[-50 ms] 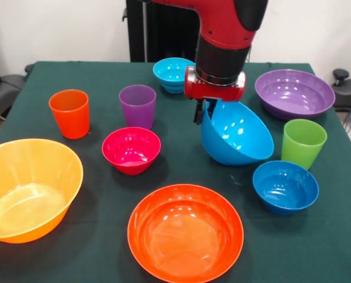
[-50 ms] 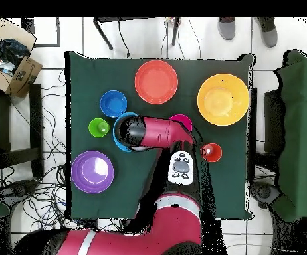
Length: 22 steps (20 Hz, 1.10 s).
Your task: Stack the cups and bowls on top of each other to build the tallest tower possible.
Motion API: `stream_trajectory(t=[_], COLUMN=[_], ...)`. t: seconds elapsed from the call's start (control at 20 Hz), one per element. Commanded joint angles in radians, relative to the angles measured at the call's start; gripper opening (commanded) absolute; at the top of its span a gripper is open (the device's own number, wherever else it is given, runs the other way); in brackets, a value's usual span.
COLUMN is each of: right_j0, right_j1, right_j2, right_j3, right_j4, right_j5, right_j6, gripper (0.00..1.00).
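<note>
While the red arm reaches down over the middle of the worktop (image 1: 105, 247), its end effector (image 1: 202, 111) pinches the rim of the sky-blue bowl (image 1: 237, 135). That bowl is tipped up on its side, its open mouth facing up toward 1 o'clock in the front view.

Taking the sky-blue bowl as the middle of a clock in the front view: the purple bowl (image 1: 294, 92) sits at 2 o'clock. The green cup (image 1: 303, 142) stands just beside it at 3 o'clock. The dark blue bowl (image 1: 285, 186) sits near at 5 o'clock. The orange-red bowl (image 1: 185, 232) lies at 7 o'clock, close to the front edge. The magenta bowl (image 1: 131, 150) is at 9 o'clock, and the purple cup (image 1: 137, 106) stands just behind it at 10 o'clock. The orange cup (image 1: 69, 113) stands farther out the same way. The big yellow bowl (image 1: 25, 188) sits at 8 o'clock by the left edge. The cyan bowl (image 1: 173, 73) is at 11 o'clock, partly behind the arm.

All the cups stand upright with their mouths up. Nothing is stacked yet; every cup and bowl sits apart from the others.

From overhead, two shoes (image 2: 248, 28) of a person show past the far edge.
</note>
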Motion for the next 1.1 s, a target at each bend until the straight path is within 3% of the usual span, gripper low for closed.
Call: stream_trajectory(t=[0.05,0.5,0.75,1.1], right_j0=[-0.046,-0.109,-0.141,-0.206], right_j1=[0.02,0.017,0.037,0.023], right_j2=[0.113,0.152,0.197,0.285], right_j3=[-0.136,-0.182,-0.254,-0.227], right_j4=[-0.017,-0.045,-0.033,-0.019], right_j5=[0.147,0.226,0.352,0.397], right_j6=[-0.015,-0.1,-0.128,-0.169], gripper=[0.0,0.0,0.0,0.0])
